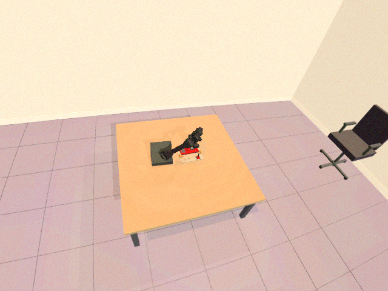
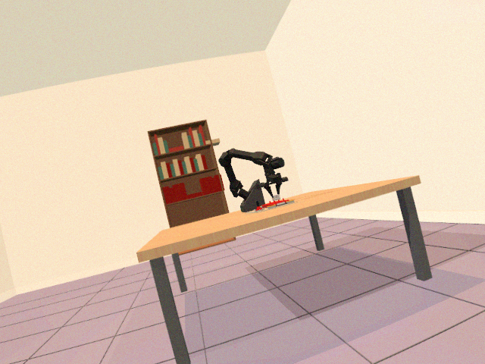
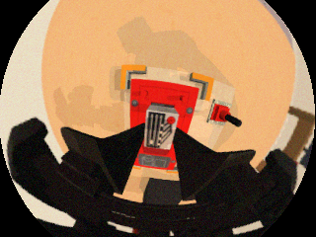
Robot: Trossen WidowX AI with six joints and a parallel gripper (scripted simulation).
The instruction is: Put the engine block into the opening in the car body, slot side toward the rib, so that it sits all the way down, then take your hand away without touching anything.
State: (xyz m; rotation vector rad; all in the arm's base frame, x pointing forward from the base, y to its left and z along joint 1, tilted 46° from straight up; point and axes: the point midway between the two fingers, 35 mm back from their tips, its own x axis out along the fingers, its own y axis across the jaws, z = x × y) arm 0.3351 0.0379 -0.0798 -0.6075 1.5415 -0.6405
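The grey engine block (image 3: 160, 129) (image 2: 276, 196), with dark slots and a red round cap on top, is between the fingertips of my gripper (image 3: 159, 128) (image 2: 275, 196). My gripper is shut on it, with one black finger at each side. The red car body (image 3: 165, 88) (image 1: 189, 152) lies under and around the block in the wrist view. The block stands over the car body's middle; its top is above the red surface. Whether its bottom is inside the opening cannot be told. The opening and the rib are hidden by the block and the fingers.
Orange and grey corner brackets (image 3: 133, 69) (image 3: 207, 85) stand at the car body's far corners. A red part with a black handle (image 3: 221, 114) (image 1: 197, 157) stands on the pale board beside the car body. The arm's dark base (image 1: 160, 153) stands behind on the table (image 1: 188, 194).
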